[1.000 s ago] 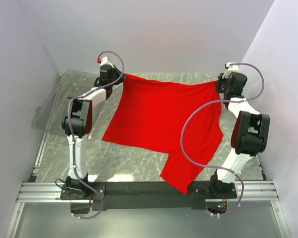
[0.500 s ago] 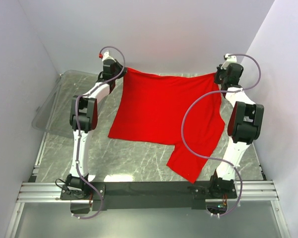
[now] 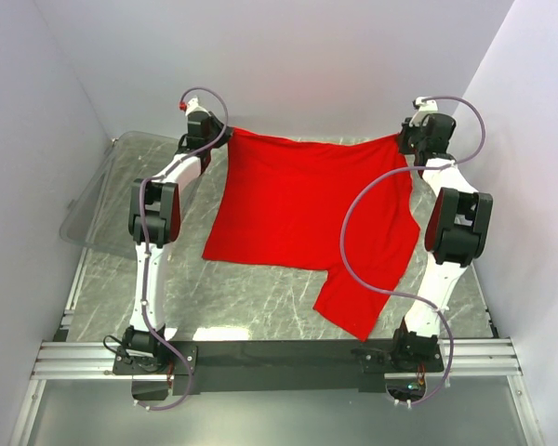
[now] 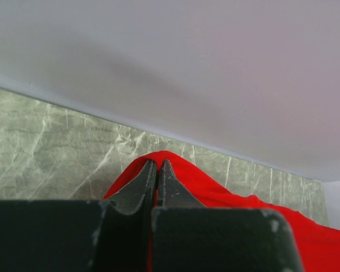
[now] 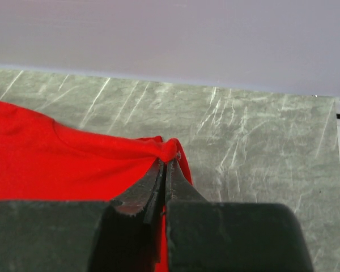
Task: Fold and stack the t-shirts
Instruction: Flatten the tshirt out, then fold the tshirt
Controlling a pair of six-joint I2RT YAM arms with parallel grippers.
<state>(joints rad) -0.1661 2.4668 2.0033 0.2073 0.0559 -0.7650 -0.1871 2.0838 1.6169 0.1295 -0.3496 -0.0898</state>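
Observation:
A plain red t-shirt (image 3: 307, 214) hangs stretched between both arms over the far half of the marble table, its lower part draped toward the near right. My left gripper (image 3: 225, 133) is shut on the shirt's far left corner (image 4: 175, 167). My right gripper (image 3: 402, 139) is shut on the far right corner (image 5: 167, 150). In each wrist view red cloth bunches over the closed fingertips (image 4: 157, 164) (image 5: 169, 161). A sleeve or flap (image 3: 358, 302) trails near the front right.
A clear plastic bin (image 3: 98, 200) sits at the left edge of the table (image 3: 251, 293). White walls close in at the back and on both sides. The metal mounting rail (image 3: 279, 358) runs along the near edge.
Both arms have carried the shirt's held corners farther toward the back wall. The shirt's lower edge has slid away from the near edge.

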